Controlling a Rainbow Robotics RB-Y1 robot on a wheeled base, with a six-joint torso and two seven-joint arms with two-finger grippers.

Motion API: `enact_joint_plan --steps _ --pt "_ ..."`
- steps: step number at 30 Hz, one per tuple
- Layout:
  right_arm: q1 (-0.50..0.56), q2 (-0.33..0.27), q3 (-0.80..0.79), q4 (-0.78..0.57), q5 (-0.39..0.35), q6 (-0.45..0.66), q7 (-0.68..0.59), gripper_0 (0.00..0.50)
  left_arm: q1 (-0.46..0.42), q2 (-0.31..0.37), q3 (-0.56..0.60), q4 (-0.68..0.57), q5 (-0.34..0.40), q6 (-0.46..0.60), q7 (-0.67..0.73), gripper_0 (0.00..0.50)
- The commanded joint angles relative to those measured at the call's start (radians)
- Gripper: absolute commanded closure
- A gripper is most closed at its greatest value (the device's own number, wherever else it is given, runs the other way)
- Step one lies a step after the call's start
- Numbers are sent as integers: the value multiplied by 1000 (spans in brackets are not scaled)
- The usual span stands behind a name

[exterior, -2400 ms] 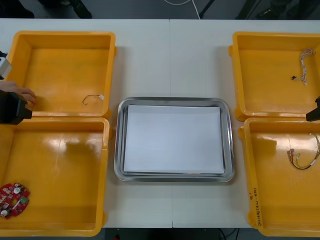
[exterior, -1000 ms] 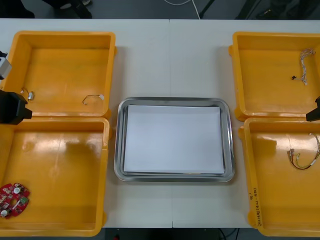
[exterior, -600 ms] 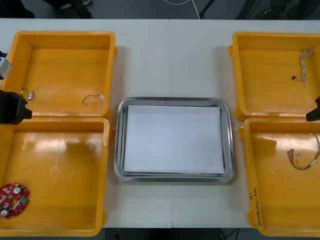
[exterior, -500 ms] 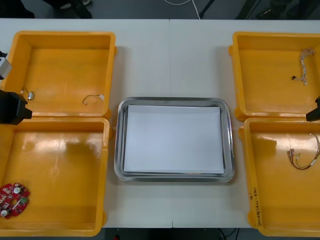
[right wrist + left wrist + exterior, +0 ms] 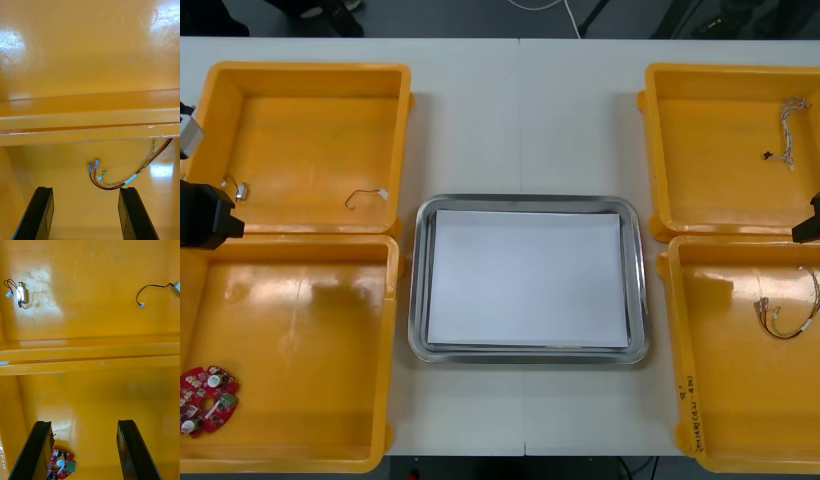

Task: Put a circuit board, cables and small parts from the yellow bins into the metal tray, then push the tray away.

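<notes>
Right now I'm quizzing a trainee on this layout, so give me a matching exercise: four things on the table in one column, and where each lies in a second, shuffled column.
Things
1. round red circuit board
2. thin black cable
3. red and yellow cable
4. flat white lining

Places
A. near right yellow bin
B. shiny metal tray
C. near left yellow bin
D. far left yellow bin

Pairs: 1-C, 2-D, 3-A, 4-B.

The left gripper and right gripper hang open over the side bins.
</notes>
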Motion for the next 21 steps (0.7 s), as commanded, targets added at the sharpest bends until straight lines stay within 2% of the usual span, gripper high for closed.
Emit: enact_joint_plan --steps 1,21 --pt "9 4 6 -26 -2 -4 42 0 16 37 16 -30 7 6 70 0" --pt "9 4 6 -26 -2 -4 42 0 16 37 16 -30 7 6 70 0"
